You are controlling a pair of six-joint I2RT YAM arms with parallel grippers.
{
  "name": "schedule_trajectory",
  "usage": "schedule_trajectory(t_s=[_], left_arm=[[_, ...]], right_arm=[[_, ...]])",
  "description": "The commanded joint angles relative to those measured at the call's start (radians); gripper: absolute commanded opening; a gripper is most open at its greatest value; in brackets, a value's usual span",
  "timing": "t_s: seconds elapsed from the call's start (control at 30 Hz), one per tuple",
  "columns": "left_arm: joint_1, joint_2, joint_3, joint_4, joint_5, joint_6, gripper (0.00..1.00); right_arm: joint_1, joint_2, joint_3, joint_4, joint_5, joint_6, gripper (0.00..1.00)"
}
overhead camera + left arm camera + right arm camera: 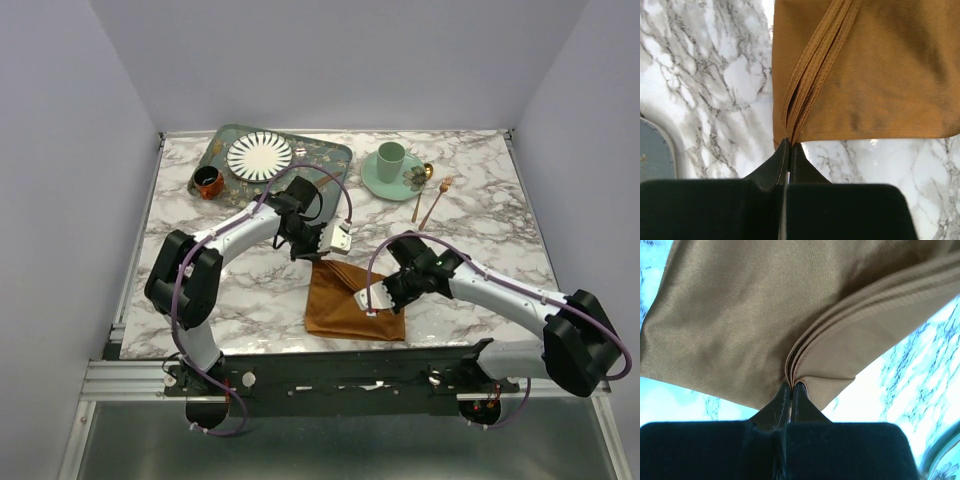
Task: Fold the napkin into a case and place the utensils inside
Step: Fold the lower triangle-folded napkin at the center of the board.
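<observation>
The rust-orange napkin (345, 305) lies folded on the marble table, near the front middle. My left gripper (313, 257) is shut on the napkin's far-left corner, and the left wrist view shows hemmed layers (807, 80) pinched at my left gripper (790, 145). My right gripper (372, 300) is shut on the napkin's right side; the stacked hem edges (840, 325) run into my right gripper (791, 386). The copper-gold utensils lie at the back right: a fork (437, 202) and a spoon (421, 190) beside it. No case shape shows.
A patterned green tray (330, 155) at the back left holds a striped white plate (259, 156). A small red-brown cup (208, 182) stands at its left corner. A mint cup (390, 156) sits on a mint saucer (375, 183) at the back.
</observation>
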Motion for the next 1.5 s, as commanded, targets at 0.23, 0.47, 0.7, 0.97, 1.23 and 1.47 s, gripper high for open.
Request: schedule_trajectory(t_s=[0.23,0.47,0.7,0.97,1.23,1.47], left_arm=[[-0.081,-0.106,-0.159,0.114,-0.131,-0.138,0.00],[-0.125,-0.140,-0.223,0.163,-0.173,-0.189,0.00],[-0.164,-0.146,-0.253,0.186,-0.226,-0.241,0.00],[-0.204,-0.134,-0.266,0.177,-0.240,-0.308,0.00],[-0.211,-0.090,-0.242,0.130,-0.225,-0.340,0.00],[-0.141,-0.121,-0.181,0.032,-0.076,-0.400,0.36]], right_arm=[[-0.081,-0.105,-0.088,0.020,-0.016,-0.007,0.01],[-0.128,-0.144,-0.140,0.068,-0.014,-0.020,0.01],[-0.135,-0.144,-0.176,0.106,0.001,-0.023,0.01],[-0.134,-0.136,-0.200,0.138,0.013,-0.043,0.01],[-0.134,-0.110,-0.233,0.178,0.043,-0.103,0.01],[-0.135,-0.072,-0.233,0.206,0.052,-0.155,0.01]])
